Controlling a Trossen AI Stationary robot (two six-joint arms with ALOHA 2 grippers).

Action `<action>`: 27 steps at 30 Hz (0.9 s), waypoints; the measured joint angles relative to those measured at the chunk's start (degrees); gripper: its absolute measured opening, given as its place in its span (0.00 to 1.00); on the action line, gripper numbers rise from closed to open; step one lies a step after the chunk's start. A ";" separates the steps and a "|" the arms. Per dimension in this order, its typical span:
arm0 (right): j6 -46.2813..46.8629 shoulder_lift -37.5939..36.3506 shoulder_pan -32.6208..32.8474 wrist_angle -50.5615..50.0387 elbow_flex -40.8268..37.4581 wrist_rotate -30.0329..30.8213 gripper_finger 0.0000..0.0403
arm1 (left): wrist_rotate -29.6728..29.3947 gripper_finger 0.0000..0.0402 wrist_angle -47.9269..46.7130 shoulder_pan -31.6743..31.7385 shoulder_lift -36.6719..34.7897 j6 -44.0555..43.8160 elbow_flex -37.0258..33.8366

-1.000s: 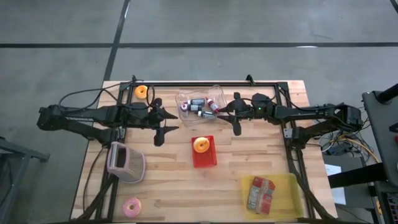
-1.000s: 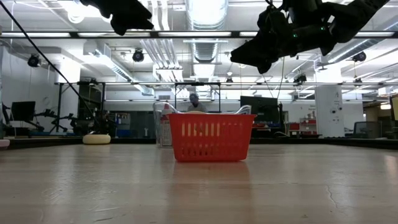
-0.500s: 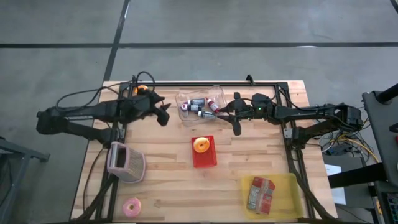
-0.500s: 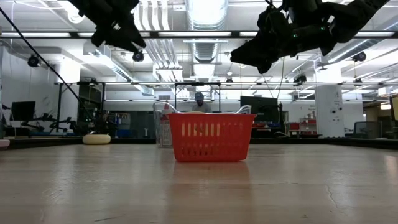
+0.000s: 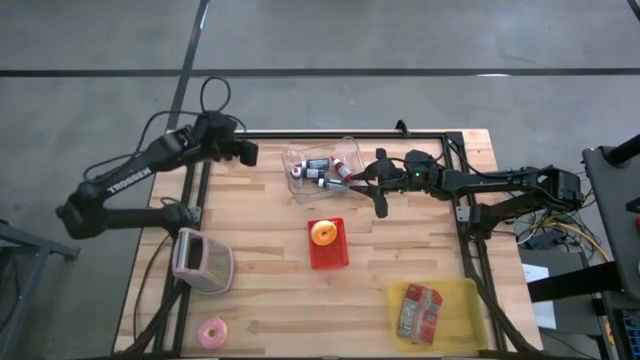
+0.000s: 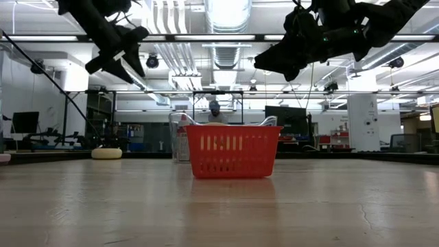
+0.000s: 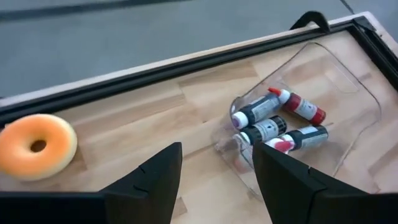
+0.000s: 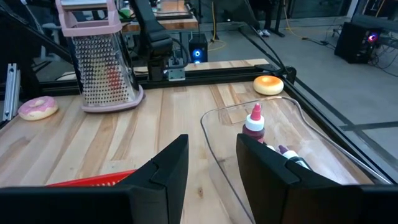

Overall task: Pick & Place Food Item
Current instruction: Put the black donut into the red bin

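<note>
I am hovering the left pincer [image 7: 214,180], fingers apart, above the orange donut [image 7: 36,145] at the bench's [image 5: 420,250] far left corner; light, smooth, probably rigid, best gripped across its ring.

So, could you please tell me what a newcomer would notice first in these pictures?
Probably the red basket at the table's middle, with an orange doughnut inside it. Next, the clear tray of small bottles at the far edge, flanked by the left pincer and the right pincer, both open and empty.
</note>
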 joint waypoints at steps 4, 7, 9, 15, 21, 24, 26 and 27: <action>0.00 0.00 -0.02 0.00 0.00 0.00 0.32 | 0.94 0.50 -0.27 4.20 2.02 0.15 0.00; 0.00 0.00 0.00 0.00 0.00 0.00 0.32 | 0.95 0.50 -0.57 6.60 3.49 -0.81 0.00; 0.00 0.00 -0.01 0.00 0.00 0.00 0.32 | 0.97 0.50 -1.07 8.04 4.82 -1.75 0.30; 0.00 0.00 0.00 0.00 0.00 0.13 0.32 | -1.57 0.50 -10.01 11.03 12.95 -10.25 5.52; 0.00 0.00 0.00 0.00 0.00 0.26 0.32 | -0.16 0.50 -13.44 13.71 23.39 -8.86 13.10; 0.00 0.00 0.00 0.00 0.00 0.28 0.32 | 0.06 0.50 -14.26 14.44 27.43 -8.96 16.02; 0.00 0.00 0.00 0.00 0.00 0.28 0.32 | 0.09 0.50 -15.67 14.98 29.59 -9.99 16.89; 0.00 0.00 0.00 0.01 0.00 0.28 0.32 | 0.09 0.50 -16.16 15.25 30.50 -10.45 17.01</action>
